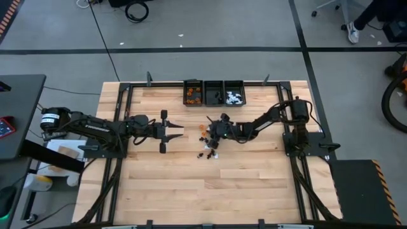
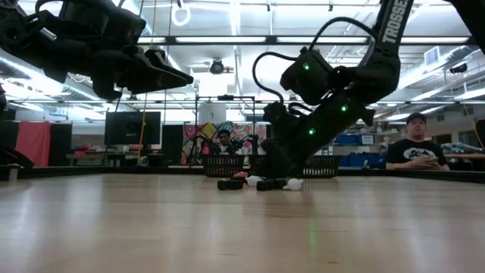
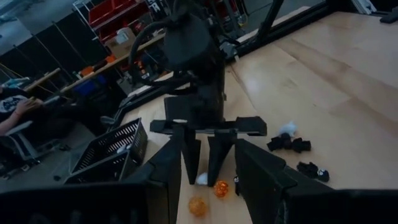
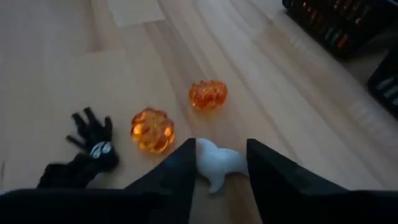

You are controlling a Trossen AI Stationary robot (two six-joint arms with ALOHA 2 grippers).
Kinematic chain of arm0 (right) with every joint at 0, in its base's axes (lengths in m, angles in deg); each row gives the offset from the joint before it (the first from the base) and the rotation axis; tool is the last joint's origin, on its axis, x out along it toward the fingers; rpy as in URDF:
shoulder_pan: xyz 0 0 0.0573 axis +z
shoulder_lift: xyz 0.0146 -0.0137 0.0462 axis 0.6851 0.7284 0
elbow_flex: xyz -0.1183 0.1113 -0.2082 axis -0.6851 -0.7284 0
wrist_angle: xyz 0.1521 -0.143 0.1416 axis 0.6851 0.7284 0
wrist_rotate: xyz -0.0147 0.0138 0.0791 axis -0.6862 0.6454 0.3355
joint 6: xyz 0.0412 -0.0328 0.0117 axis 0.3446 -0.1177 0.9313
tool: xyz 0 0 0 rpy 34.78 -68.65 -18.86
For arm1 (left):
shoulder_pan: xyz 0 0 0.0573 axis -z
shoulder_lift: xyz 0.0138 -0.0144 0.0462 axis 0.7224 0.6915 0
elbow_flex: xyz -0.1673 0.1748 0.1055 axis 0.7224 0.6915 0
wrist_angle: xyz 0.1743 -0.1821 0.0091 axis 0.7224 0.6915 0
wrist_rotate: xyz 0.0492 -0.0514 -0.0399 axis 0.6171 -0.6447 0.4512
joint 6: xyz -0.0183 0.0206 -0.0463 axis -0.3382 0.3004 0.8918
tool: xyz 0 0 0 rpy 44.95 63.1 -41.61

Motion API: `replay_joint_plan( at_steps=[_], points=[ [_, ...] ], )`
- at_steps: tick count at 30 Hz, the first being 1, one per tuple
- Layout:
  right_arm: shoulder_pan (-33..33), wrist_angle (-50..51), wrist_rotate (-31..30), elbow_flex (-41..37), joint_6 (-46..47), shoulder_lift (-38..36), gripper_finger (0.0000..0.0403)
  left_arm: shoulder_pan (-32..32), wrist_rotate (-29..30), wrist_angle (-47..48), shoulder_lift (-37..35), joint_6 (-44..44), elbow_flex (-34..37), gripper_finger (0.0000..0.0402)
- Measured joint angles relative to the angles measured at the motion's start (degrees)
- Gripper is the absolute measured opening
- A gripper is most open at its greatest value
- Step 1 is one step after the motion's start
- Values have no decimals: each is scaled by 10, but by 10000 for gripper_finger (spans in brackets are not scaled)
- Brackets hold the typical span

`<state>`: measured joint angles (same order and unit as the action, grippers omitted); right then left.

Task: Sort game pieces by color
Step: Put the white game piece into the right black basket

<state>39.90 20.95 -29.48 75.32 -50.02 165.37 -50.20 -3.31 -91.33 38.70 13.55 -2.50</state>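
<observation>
At the centre of the wooden table (image 1: 210, 184), the right gripper (image 4: 219, 163) is down on the boards with its two fingers set either side of a white ghost-shaped piece (image 4: 219, 165), the gap narrow around it; whether the pads already press on it cannot be told. Two orange pumpkin pieces (image 4: 152, 129) lie just beside the fingers in the right wrist view, and a black spider piece (image 4: 93, 144) sits a little farther off. Seen from above, the loose game pieces (image 1: 207, 147) are scattered around and toward six o'clock of that gripper, a small cluster of black, white and orange. At twelve o'clock on the table edge stand three black bins (image 1: 214, 92): the one toward nine o'clock already holds orange pieces, the one toward three o'clock white ones, while the contents of the middle bin are too dark to make out. The left gripper (image 1: 180, 132) hovers above the table at nine o'clock of the cluster, fingers apart and empty. By the look of it the sorting is well under way but unfinished, with roughly a handful of pieces of all three colours left to carry.
</observation>
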Motion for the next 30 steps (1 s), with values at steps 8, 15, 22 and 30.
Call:
replay_joint_plan(
  at_steps=[8,15,22,30],
  points=[
    [30,138,-11,3,1,-63,90,0,0,11,0,10,0,130],
    [30,327,44,30,-4,-169,77,0,0,19,0,29,0,130],
    [35,430,64,40,-6,-239,75,1,0,27,0,48,0,130],
    [27,490,63,40,-6,-298,75,1,0,34,0,53,0,130]
  ],
)
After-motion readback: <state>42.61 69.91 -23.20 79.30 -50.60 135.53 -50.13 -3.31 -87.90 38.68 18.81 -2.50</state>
